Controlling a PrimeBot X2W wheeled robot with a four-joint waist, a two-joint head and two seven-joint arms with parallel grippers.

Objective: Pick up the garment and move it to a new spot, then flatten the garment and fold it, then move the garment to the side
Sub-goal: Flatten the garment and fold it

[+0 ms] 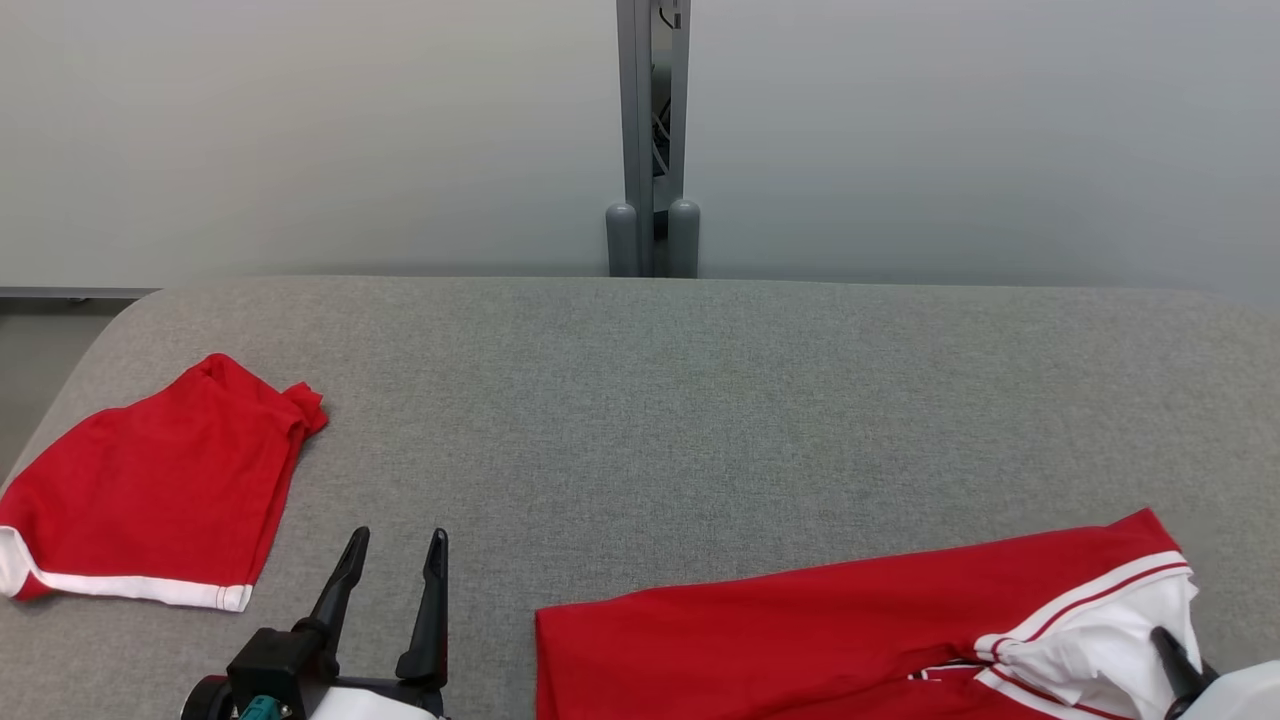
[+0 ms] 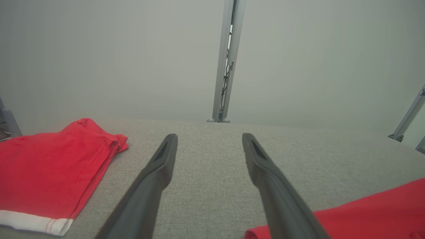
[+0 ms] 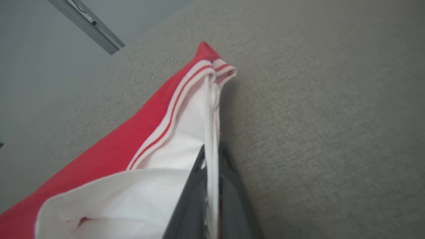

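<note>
The garment (image 1: 760,640) is red with white, red-striped trim and lies at the near right of the grey padded table (image 1: 700,400). Its white trimmed part is bunched up at its right end. My right gripper (image 1: 1165,645) sits at that end, and in the right wrist view it (image 3: 212,154) is shut on a thin fold of the white fabric (image 3: 211,126). My left gripper (image 1: 398,540) hovers open over bare table left of the garment, holding nothing. In the left wrist view its fingers (image 2: 210,139) stand wide apart, with the garment's red edge (image 2: 365,212) at the lower right.
A second red piece with a white hem (image 1: 150,490) lies folded flat at the table's left edge, also seen as the folded red piece (image 2: 49,169) in the left wrist view. A grey metal post (image 1: 652,140) rises behind the table's far edge. A pale wall stands behind.
</note>
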